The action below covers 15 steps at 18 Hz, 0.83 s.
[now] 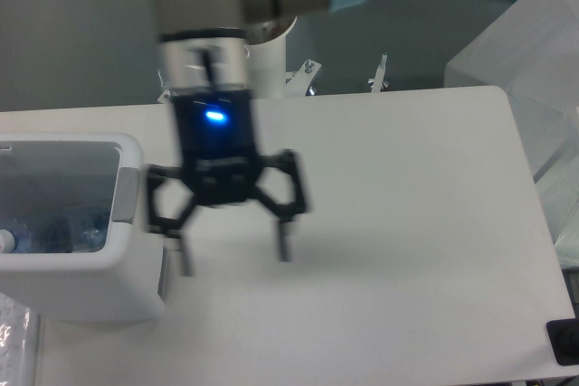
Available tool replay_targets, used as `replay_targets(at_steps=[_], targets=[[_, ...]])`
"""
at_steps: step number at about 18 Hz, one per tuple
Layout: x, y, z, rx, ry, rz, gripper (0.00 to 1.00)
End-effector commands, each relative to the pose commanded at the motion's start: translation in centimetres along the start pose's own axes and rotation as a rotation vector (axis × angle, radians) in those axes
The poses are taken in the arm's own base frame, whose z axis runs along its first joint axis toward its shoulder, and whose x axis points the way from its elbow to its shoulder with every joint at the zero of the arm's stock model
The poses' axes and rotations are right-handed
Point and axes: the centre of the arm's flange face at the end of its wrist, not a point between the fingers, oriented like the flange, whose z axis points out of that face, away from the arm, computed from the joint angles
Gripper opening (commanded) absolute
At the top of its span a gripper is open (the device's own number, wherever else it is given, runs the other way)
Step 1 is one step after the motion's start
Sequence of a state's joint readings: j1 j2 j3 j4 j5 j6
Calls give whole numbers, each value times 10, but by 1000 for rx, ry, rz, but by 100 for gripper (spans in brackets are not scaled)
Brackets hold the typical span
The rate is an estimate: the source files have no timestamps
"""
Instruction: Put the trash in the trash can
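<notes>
**Gripper spread and empty over the table, trash sits inside the can**

Far left: trash can point(86, 287), white, boxy, rounded corners, standing on the table point(407, 223) at its left edge. Grey panel on the right-hand rim. Inside, low against the front wall, is the bottle point(36, 237): clear plastic with blue showing through it, white cap end poking out at the frame edge. Detail in there is murky; a pale patch lies next to the bottle, but I cannot tell whether it is the wrapper.

Just right of the can: gripper point(233, 258), motion-blurred, pointing down, fingers spread wide with nothing between them. Left fingertip hangs right beside the can's outer right wall, outside the opening, and the right fingertip is over bare table. Blue light is lit on the gripper body. So the trash is left of the gripper, down in the can, separated from it by the can wall.

Arm runs up and out of the frame top. Its white base column stands behind the table's far edge.
</notes>
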<state>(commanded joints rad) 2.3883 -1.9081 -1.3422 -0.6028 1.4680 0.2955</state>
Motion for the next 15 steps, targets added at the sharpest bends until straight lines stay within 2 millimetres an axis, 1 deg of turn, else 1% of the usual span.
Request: replay_targets(at_steps=[2, 3, 4, 5, 6, 7, 9, 10, 11, 12, 15], targets=[[-13, 10, 8, -29, -22, 63, 100], [-18, 25, 14, -60, -21, 107, 100], [-18, 35, 13, -78, -15, 180, 100], [-21, 38, 0, -85, -27, 259, 100], [-31, 43, -10, -103, -46, 316, 100], [-40, 53, -16, -144, -50, 353, 100], [-51, 61, -35, -189, -43, 415, 100], [-64, 66, -46, -214, -44, 444, 100], [-73, 72, -54, -241, -33, 488, 100], [-77, 74, -63, -261, -20, 543, 100], [-93, 82, -75, -315, 20, 618, 100]])
